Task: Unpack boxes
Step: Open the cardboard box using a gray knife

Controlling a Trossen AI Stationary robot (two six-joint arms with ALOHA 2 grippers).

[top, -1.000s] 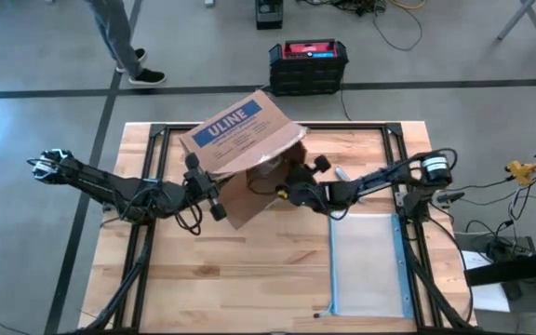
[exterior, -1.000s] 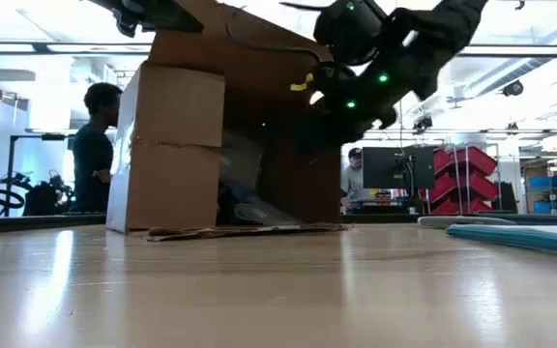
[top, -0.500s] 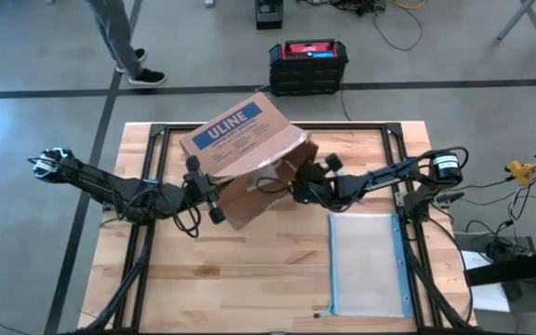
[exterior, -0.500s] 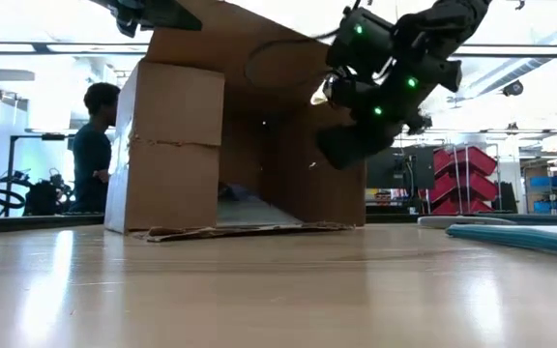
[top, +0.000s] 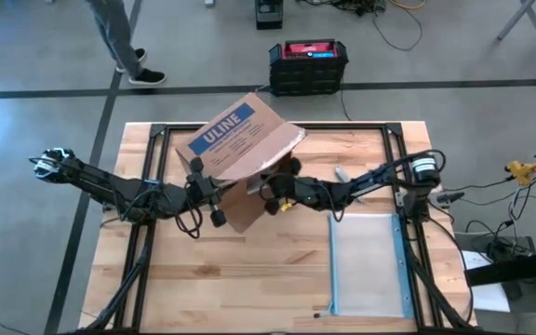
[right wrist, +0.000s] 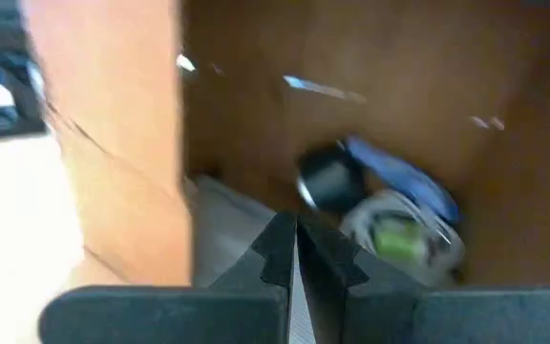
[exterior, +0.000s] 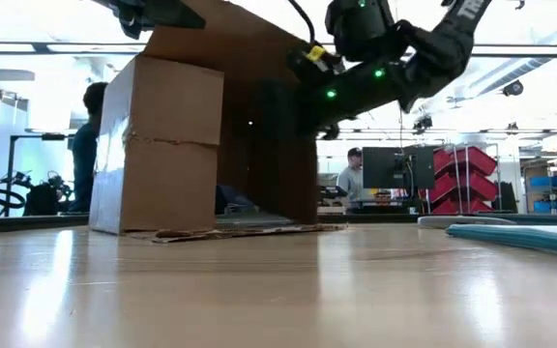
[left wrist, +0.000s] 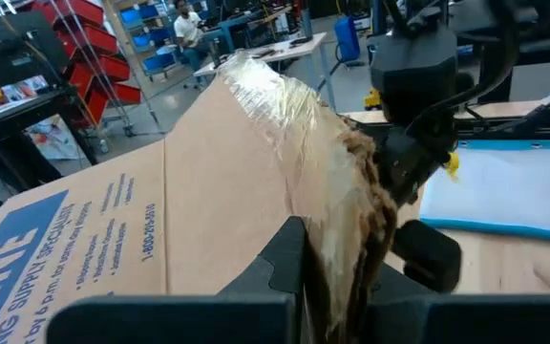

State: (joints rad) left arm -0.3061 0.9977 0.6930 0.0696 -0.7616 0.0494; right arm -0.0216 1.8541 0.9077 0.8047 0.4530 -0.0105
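1. Low view, nearest to the camera: the bare wooden desk [exterior: 259, 290] comes first, and the edge of a clear pouch [exterior: 525, 237] with a blue border lies at its right side.
2. Behind this stands the cardboard box [exterior: 177, 145], tipped on its side, with the open mouth toward the right arm and one flap lying flat on the desk.
3. The left pincer [left wrist: 327, 253] is pinching the torn, taped edge of the upper flap of the box, one finger on each face of it.
4. The right pincer [right wrist: 294, 244] is at the mouth of the box with its fingers pressed together, holding nothing. Inside, near the back wall, lie small packed items [right wrist: 380, 215], too blurred to name.
5. I judge the box to be light and quite stiff, but the flap is already frayed and may tear. A hold lower on the wall, near a fold, seems safer.
6. Farther away, a black crate [top: 308, 65] stands on the floor, and a person [exterior: 83, 145] is in the room behind.
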